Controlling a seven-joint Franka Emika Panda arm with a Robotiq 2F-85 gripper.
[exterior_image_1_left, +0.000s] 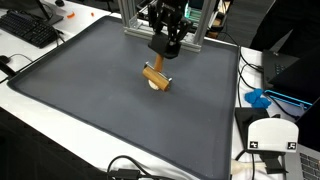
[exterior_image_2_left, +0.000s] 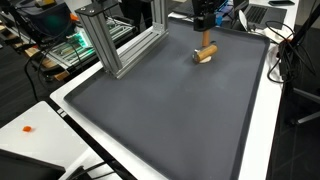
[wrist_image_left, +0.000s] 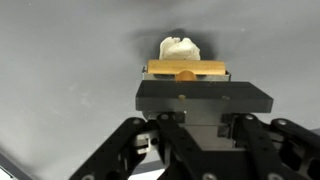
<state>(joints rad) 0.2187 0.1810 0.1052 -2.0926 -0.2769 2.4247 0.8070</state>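
Note:
My gripper (exterior_image_1_left: 161, 60) hangs over the far part of a dark grey mat (exterior_image_1_left: 90, 110) and is shut on a small wooden piece (exterior_image_1_left: 153, 76). The piece sits tilted at or just above the mat. In an exterior view the gripper (exterior_image_2_left: 206, 43) comes straight down onto the wooden piece (exterior_image_2_left: 204, 56). In the wrist view the wooden piece (wrist_image_left: 186, 70) lies crosswise right at the jaw tips (wrist_image_left: 190, 88), with a separate white lump on the mat showing beyond. The fingertips themselves are hidden behind the gripper body.
An aluminium frame (exterior_image_2_left: 120, 45) stands along one edge of the mat (exterior_image_2_left: 170, 110), close behind the arm (exterior_image_1_left: 135, 15). A keyboard (exterior_image_1_left: 30, 28) lies off the mat. A blue object (exterior_image_1_left: 262, 98), a white device (exterior_image_1_left: 270, 135) and cables lie beside the mat edge.

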